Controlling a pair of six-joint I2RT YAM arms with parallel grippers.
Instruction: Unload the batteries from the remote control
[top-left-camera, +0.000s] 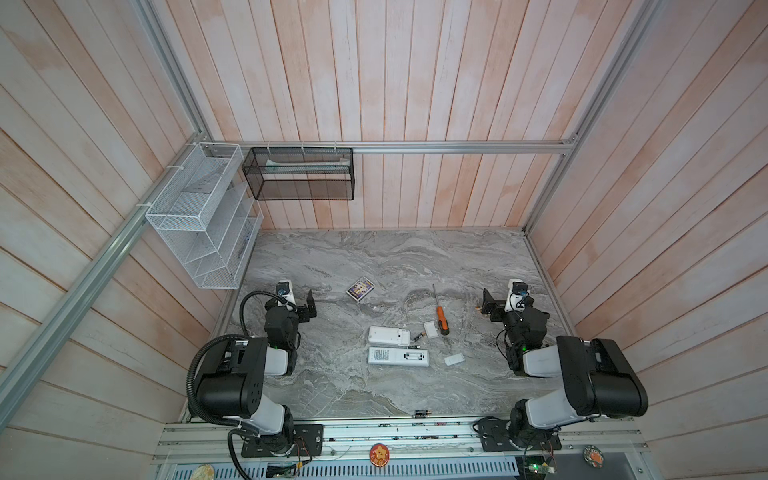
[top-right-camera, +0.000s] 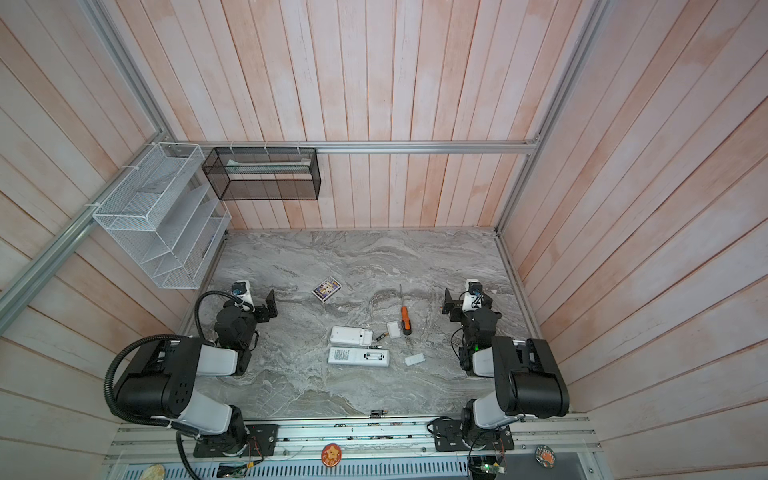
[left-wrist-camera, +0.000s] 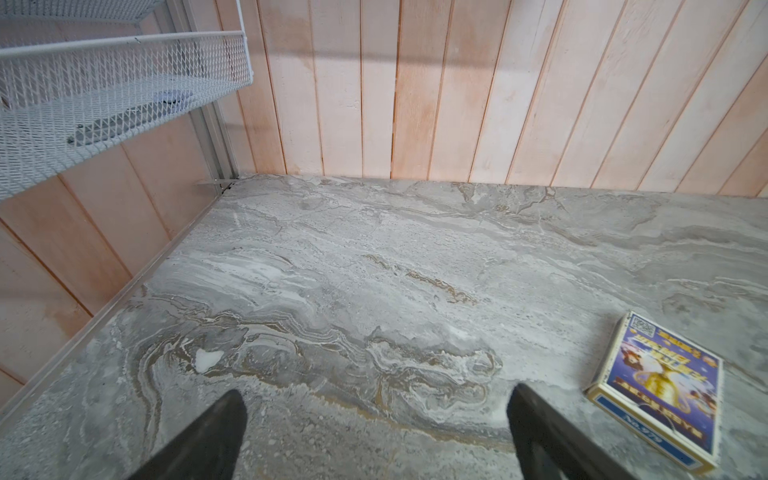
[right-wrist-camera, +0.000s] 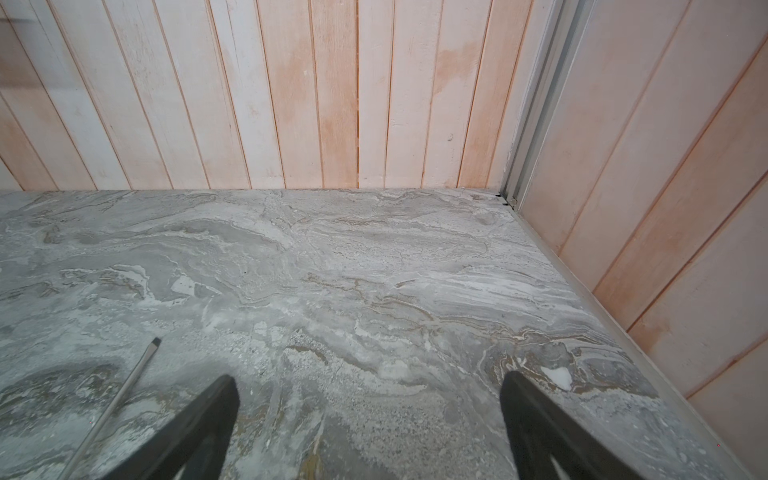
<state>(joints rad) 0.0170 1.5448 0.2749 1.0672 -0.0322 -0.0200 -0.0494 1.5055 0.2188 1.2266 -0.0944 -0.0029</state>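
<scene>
Batts (top-left-camera: 416, 336) loose by 2 remotes (top-left-camera: 390, 336)

Left end effector (left-wrist-camera: 376, 390) and right end effector (right-wrist-camera: 368, 376) hover, jaws spread wide.

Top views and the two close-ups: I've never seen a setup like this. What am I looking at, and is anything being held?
Two robot arms, the left arm and the right arm, sit at the near edge of a marble table. Both top views look down from overhead. Each close-up comes from a camera on one arm's wrist, looking out past its jaws. On the table lie two white remotes, loose batteries beside them, another battery at the near edge, two white cover plates, an orange-handled screwdriver and a card box. Both arms' jaws stand open and hold nothing.
</scene>
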